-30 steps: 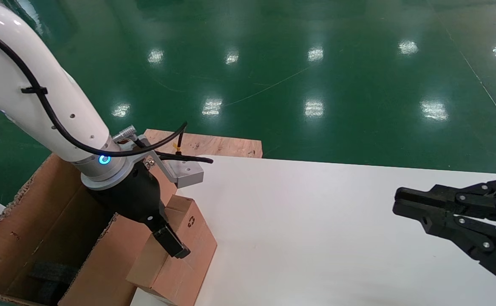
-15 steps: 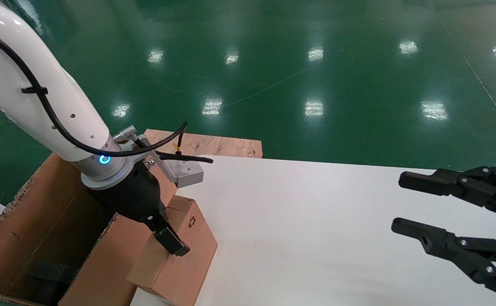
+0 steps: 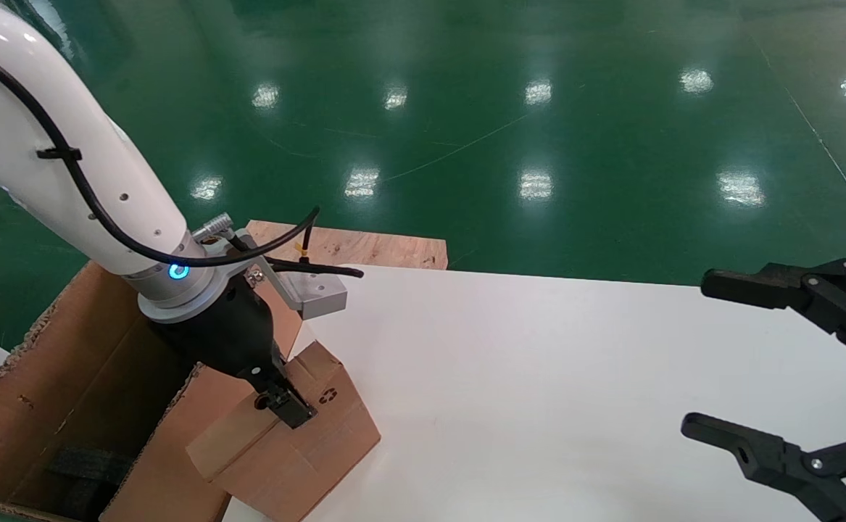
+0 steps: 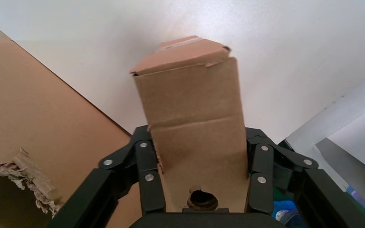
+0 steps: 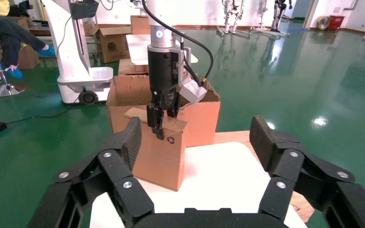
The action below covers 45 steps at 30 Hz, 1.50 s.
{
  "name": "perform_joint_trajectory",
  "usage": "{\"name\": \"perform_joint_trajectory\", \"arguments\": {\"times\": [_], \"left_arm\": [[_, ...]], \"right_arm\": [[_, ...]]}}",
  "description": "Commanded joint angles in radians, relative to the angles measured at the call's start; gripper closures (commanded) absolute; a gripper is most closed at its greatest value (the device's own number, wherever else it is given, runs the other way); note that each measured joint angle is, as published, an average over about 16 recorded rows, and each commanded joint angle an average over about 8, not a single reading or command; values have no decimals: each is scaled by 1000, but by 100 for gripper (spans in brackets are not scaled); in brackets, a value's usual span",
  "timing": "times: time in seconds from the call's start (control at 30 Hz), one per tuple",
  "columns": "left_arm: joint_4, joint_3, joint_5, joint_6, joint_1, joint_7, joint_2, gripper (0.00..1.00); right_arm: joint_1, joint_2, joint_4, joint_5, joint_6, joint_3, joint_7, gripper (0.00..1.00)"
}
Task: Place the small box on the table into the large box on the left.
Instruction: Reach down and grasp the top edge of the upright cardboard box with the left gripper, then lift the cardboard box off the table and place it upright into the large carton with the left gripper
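Left gripper (image 4: 202, 183) is clamped on both sides of the small box (image 3: 288, 442), which sits tilted at the left edge of the table (image 3: 538, 377), right up against the large box (image 3: 67, 384). Right gripper (image 3: 712, 362) just hangs over the table's right side, fingers spread wide, well apart from everything.

The small box (image 3: 288, 442) is plain brown cardboard with a round punched hole near its top and a small printed recycling symbol on one side; it sits tilted at the left edge of the white table (image 3: 538, 377), pinched on two opposite sides by the left gripper (image 4: 202, 178). The large box (image 3: 53, 391), a brown carton with ragged torn rims, stands open just beside it, off the table's left edge.
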Motion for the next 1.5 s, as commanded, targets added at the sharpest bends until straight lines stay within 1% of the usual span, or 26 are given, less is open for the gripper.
{"name": "perform_joint_trajectory", "arguments": {"times": [0.03,0.23,0.43,0.7,0.9,1.03,1.27,1.4,1.5], "left_arm": [[1,0,-1,1,1,-1,0,100],[7,-5,4,-19,-12,22,9,100],[43,-39,-8,-48,-55,88,30,100],[216,-111,-10,-36,-207,241,56,100],[358,-135,21,-18,-310,342,64,100],[444,-129,73,-12,-366,392,67,100],[585,-84,201,4,-441,453,64,100],[660,-56,253,20,-468,454,59,100],[711,-33,268,34,-464,435,54,100]], "right_arm": [[0,0,0,0,0,0,0,0],[0,0,0,0,0,0,0,0],[0,0,0,0,0,0,0,0],[0,0,0,0,0,-1,0,0],[0,0,0,0,0,-1,0,0],[0,0,0,1,0,-1,-1,0],[0,0,0,1,0,-1,-1,0],[0,0,0,1,0,-1,-1,0],[1,0,0,1,0,-1,-1,0]]}}
